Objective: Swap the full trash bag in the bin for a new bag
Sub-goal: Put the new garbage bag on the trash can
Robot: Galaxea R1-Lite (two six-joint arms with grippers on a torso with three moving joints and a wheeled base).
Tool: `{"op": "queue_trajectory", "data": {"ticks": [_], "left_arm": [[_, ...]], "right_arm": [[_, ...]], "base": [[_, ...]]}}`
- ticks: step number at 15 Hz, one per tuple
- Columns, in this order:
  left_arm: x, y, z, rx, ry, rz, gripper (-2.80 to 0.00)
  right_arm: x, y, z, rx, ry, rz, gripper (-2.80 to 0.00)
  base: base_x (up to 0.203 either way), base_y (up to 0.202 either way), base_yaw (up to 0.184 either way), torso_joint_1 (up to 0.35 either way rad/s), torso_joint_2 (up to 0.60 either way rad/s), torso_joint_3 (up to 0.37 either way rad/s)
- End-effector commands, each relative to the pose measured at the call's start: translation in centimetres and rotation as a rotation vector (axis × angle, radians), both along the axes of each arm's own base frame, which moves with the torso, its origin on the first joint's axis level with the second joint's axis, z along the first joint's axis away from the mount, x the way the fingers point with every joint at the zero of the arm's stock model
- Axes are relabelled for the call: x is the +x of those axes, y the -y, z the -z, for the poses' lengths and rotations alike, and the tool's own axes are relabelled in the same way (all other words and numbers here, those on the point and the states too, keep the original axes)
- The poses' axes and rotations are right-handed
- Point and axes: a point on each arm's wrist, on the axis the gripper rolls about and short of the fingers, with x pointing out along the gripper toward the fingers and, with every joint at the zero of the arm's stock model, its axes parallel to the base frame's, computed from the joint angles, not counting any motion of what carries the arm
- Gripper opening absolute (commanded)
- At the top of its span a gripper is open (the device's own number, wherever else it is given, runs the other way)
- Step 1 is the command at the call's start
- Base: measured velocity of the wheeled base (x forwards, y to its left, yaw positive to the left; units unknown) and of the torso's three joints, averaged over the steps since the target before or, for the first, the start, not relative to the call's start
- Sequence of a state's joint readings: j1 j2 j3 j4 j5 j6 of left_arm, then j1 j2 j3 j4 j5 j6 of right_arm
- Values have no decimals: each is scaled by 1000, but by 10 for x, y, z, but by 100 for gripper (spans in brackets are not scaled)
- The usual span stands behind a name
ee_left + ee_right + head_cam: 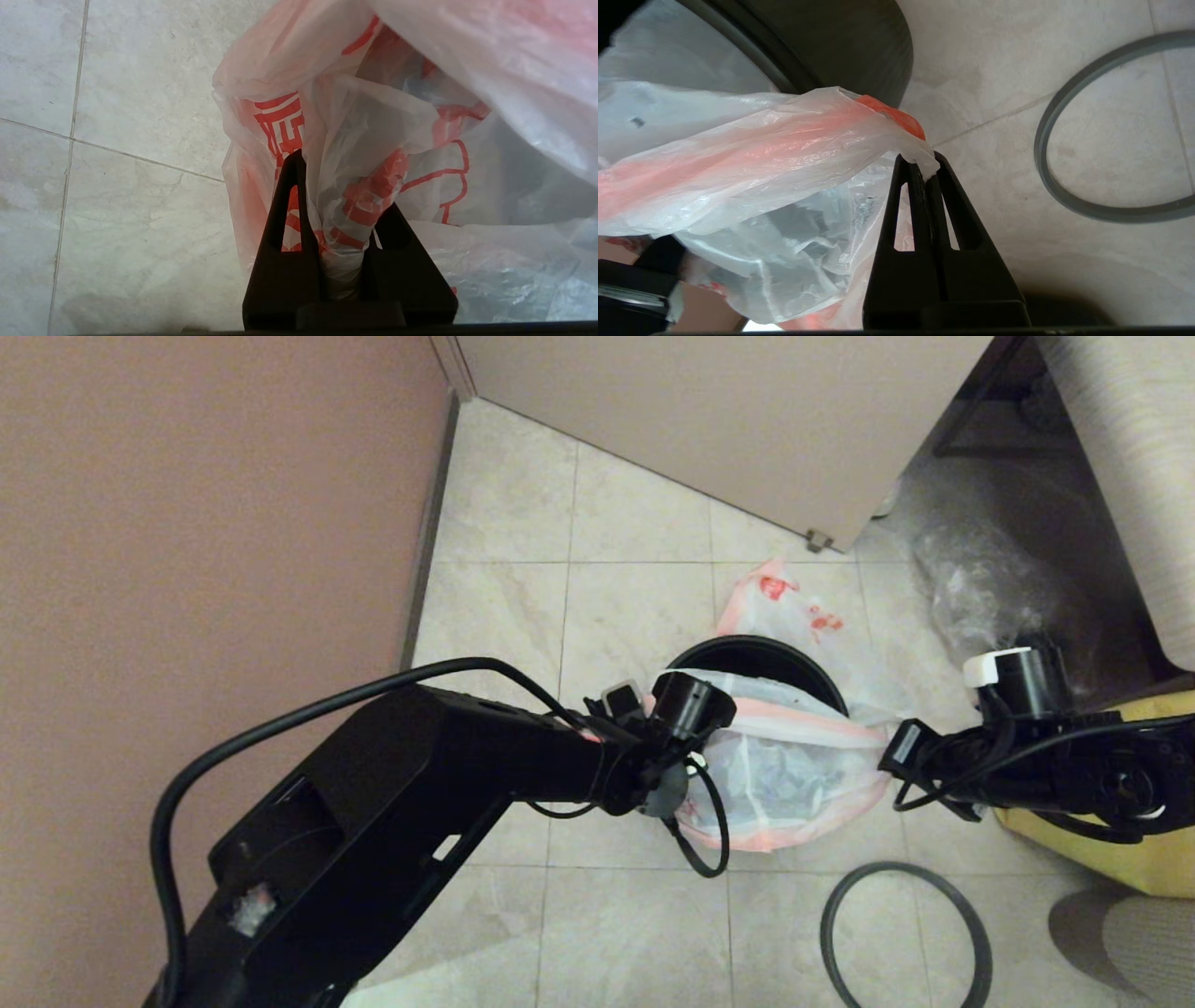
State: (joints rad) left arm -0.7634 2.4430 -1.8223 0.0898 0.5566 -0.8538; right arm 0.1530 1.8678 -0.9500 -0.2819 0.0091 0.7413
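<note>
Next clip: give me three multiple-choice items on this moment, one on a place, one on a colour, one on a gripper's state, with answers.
1. Where does the grey hoop lie?
A. On the floor beside the bin
B. Seated on the bin
C. Over the left arm

2. What colour is the trim of the full trash bag?
A. Blue
B. Pink-red
C. Green

3. The right gripper is:
A. Wide open
B. Shut on the hoop
C. Shut on the bag's edge

Answers: 1 A, it rests on tiles. 2 B, a pink band runs across it. 3 C, plastic is pinched between its tips.
</note>
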Motion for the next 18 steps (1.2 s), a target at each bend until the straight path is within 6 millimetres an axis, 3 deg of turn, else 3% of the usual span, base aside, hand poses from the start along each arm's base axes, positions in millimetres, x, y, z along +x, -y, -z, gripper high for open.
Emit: {"op": "queue_trajectory", "data": {"ticks": [1, 6, 11, 14, 17, 18], "left_arm": [[0, 0, 0, -3, 1, -6, -280], [8, -8, -10, -20, 16, -29, -280], [8, -8, -6, -13, 8, -24, -280], [8, -8, -6, -13, 7, -24, -280], [7, -7, -5, -12, 7, -22, -280], [7, -6, -5, -12, 7, -21, -280]], "right_arm": [[6, -1, 12, -3, -30, -1, -280], [21, -1, 47, -45, -122, -9, -280], [44, 5, 27, -66, -10, 72, -280], [17, 7, -1, -24, 32, 91, -280], [-24, 12, 2, -18, -120, 66, -280], [-25, 19, 5, -5, -135, 72, -280]], "base": [[0, 0, 0, 0, 0, 0], [0, 0, 0, 0, 0, 0], [0, 0, 0, 0, 0, 0], [0, 0, 0, 0, 0, 0], [0, 0, 0, 0, 0, 0], [0, 0, 0, 0, 0, 0]]}}
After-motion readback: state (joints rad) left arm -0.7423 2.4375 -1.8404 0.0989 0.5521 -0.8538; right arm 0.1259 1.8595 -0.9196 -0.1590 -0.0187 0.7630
